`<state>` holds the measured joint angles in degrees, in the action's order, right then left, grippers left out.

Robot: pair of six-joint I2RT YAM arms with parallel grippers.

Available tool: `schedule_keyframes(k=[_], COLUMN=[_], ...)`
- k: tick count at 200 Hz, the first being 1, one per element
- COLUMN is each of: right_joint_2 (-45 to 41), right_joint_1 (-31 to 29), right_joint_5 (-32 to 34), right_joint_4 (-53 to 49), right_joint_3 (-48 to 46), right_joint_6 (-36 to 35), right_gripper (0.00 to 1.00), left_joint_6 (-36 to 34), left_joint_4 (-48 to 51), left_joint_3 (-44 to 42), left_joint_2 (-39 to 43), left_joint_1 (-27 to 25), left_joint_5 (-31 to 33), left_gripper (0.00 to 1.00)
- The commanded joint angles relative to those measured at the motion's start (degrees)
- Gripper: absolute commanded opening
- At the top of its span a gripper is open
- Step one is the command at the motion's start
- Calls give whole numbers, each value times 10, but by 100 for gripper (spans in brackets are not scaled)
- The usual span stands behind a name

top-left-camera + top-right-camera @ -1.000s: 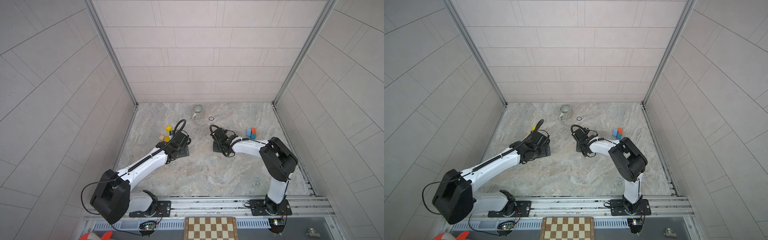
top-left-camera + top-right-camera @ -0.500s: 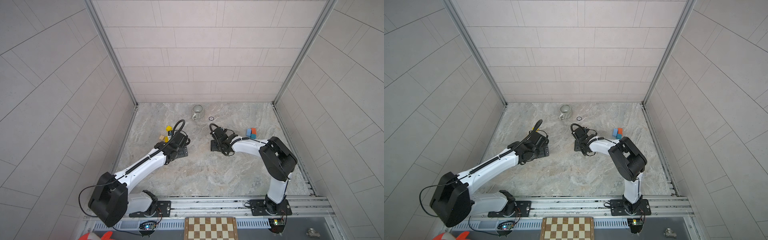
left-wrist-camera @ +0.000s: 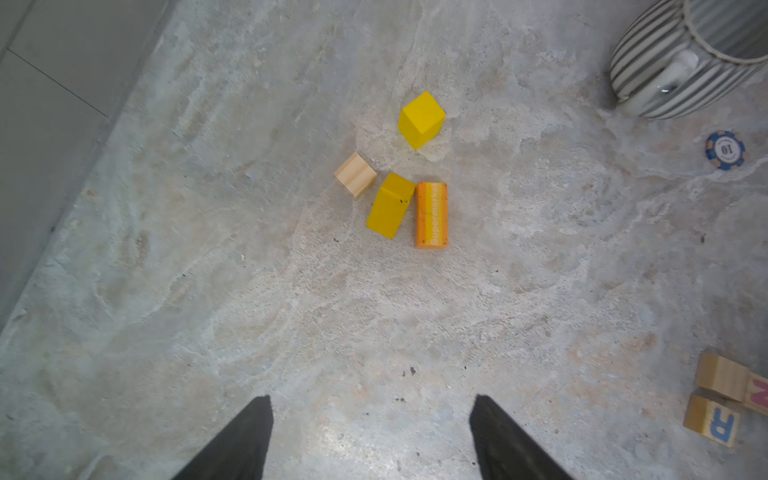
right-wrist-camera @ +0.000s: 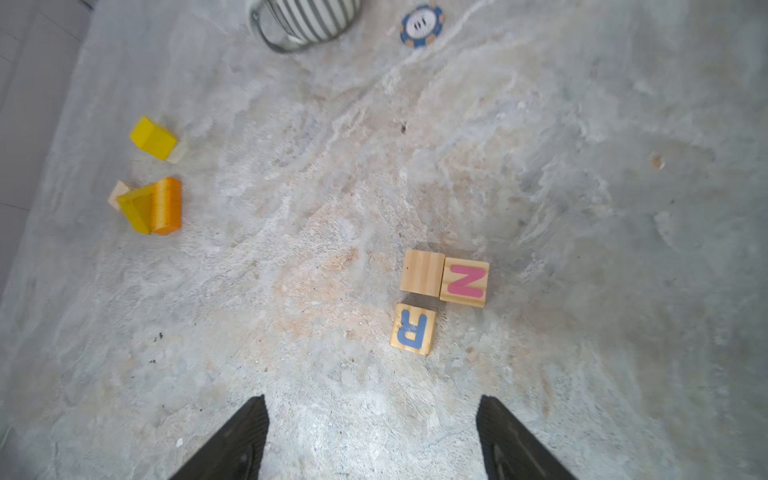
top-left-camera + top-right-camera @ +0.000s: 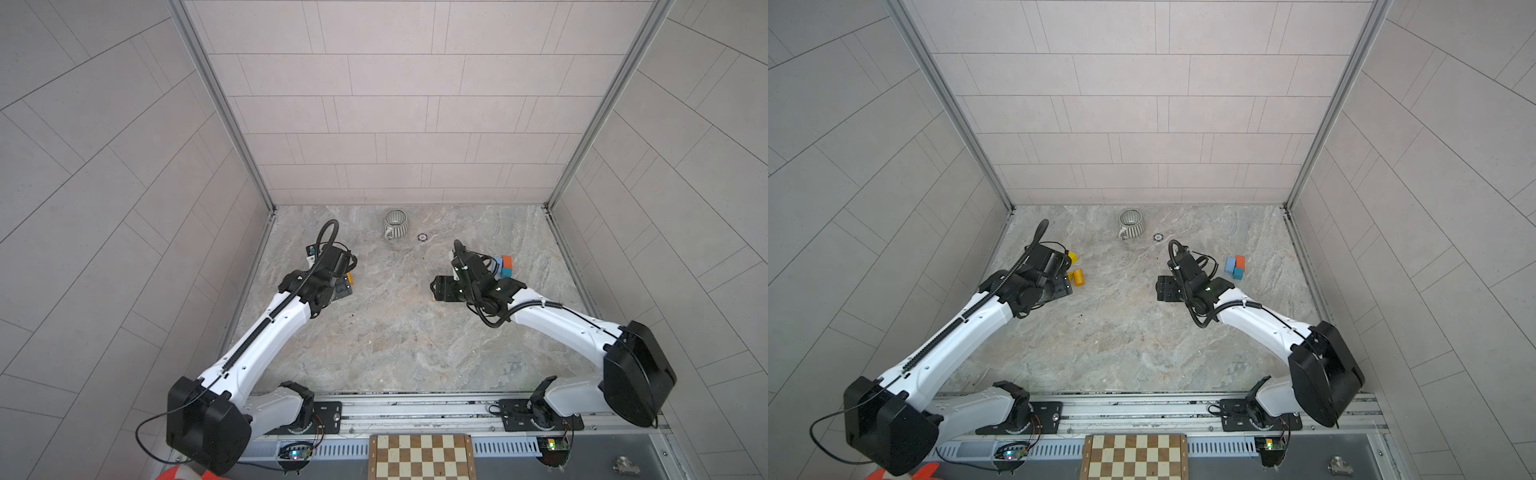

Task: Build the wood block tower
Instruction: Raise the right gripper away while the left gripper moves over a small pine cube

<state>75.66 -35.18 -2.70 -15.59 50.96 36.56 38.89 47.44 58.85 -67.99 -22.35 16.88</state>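
The left hand (image 3: 370, 401) hung empty, fingers apart, above the desk (image 3: 291, 311), facing a yellow cube (image 3: 420, 119), a yellow block (image 3: 390, 205), an orange cylinder (image 3: 432, 215) and a plain cube (image 3: 355, 174) lying loose near the left wall. The right hand (image 4: 371, 401), likewise spread and empty, hovered near the R cube (image 4: 412, 329), which lay just beside the touching N cube (image 4: 464, 281) and blank cube (image 4: 422, 273) mid-desk. Farther right sat the blue and red blocks (image 5: 1236, 266), clustered, well apart from the cup (image 5: 1131, 224).
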Motion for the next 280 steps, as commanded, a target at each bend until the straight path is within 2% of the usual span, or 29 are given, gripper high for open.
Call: schedule_keyframes(k=[1, 20, 33, 50, 70, 89, 123, 141, 182, 210, 280], right_joint_2=[-61, -127, -167, -198, -219, -233, -269, -291, -339, -350, -323], right_joint_1=[4, 9, 20, 36, 56, 81, 100, 101, 101, 100, 99], right_joint_5=[-11, -6, -10, -29, -49, -67, -122, -139, -148, -157, -178], right_joint_4=[15, 51, 59, 67, 73, 90, 186, 218, 208, 211, 229], right_joint_3=[-43, -94, -119, -144, -170, -191, -266, -299, -302, -304, -303], right_joint_6=[-44, -54, -58, -61, -61, -59, -6, 5, 12, 18, 32], right_gripper=[87, 94, 99, 100, 100, 100, 100, 100, 100, 100, 100], left_joint_6=[-24, -42, -60, -81, -122, -154, -236, -272, -298, -312, -322], left_joint_4=[28, 25, 30, 38, 32, 8, 27, 39, 51, 46, 35], left_joint_3=[20, 39, 63, 93, 127, 140, 179, 198, 235, 258, 293], left_joint_2=[-15, -49, -80, -124, -168, -204, -291, -345, -426, -450, -492], left_joint_1=[22, 69, 99, 133, 171, 190, 211, 233, 250, 249, 250], left_joint_5=[11, -34, -62, -80, -151, -192, -184, -226, -177, -156, -184], left_gripper=[68, 56, 54, 55, 57, 67, 74, 74, 74, 74, 74])
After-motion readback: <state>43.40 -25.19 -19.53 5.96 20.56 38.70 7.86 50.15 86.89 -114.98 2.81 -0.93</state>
